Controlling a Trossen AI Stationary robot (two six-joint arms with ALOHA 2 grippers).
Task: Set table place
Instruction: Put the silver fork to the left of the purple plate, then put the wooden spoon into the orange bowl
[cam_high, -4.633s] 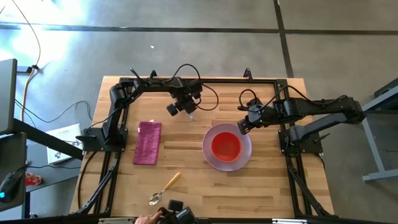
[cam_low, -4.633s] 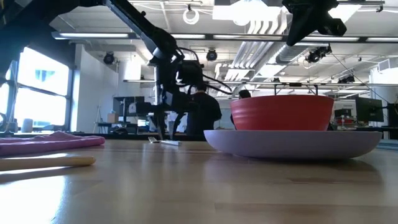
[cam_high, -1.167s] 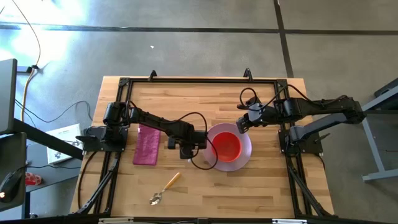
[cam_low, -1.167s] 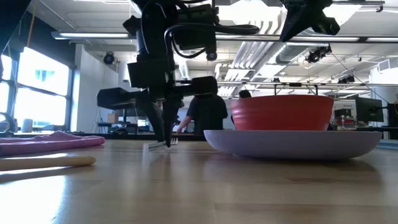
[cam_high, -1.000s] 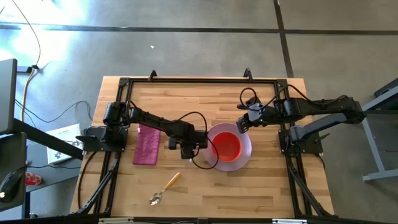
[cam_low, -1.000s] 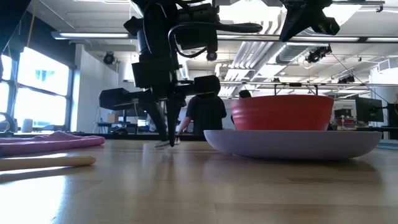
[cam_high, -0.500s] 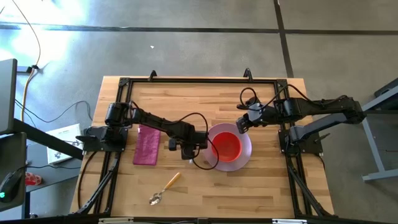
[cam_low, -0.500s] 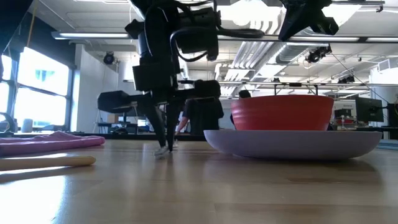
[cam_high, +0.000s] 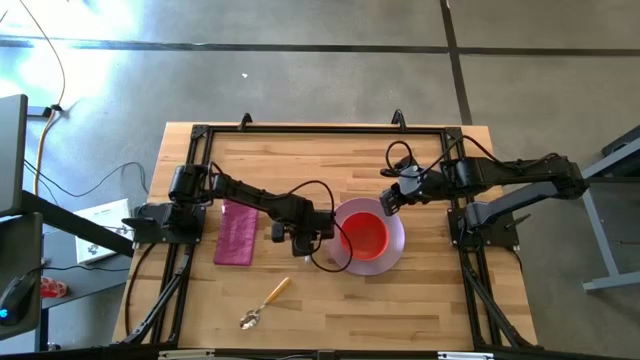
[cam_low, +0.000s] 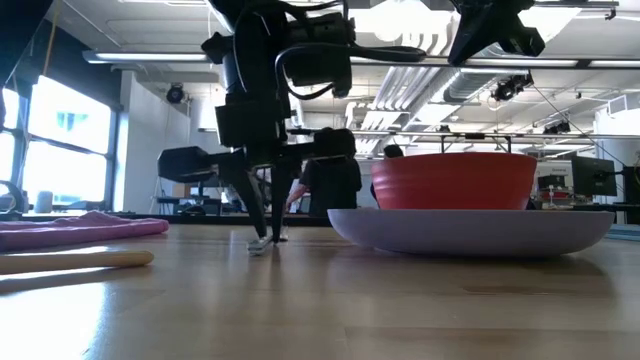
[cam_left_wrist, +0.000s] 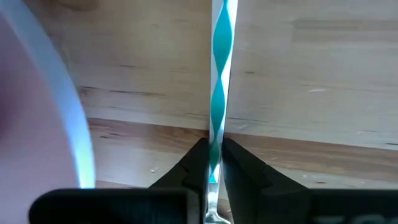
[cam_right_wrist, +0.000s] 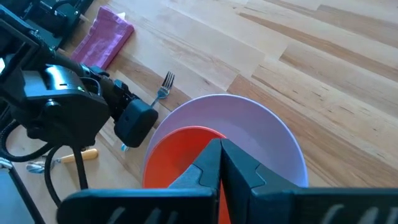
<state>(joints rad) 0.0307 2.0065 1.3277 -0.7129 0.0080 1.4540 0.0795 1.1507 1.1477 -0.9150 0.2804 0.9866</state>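
In the middle of the high view, the left claw (cam_high: 312, 232) grips the fork (cam_right_wrist: 164, 86) by its handle, flat on the tabletop (cam_high: 300, 165) just left of the plate (cam_high: 393, 255), long axis alongside the rim. The bowl (cam_high: 362, 235) sits in the plate. The right claw (cam_high: 390, 202), closed and empty, hovers upper right.
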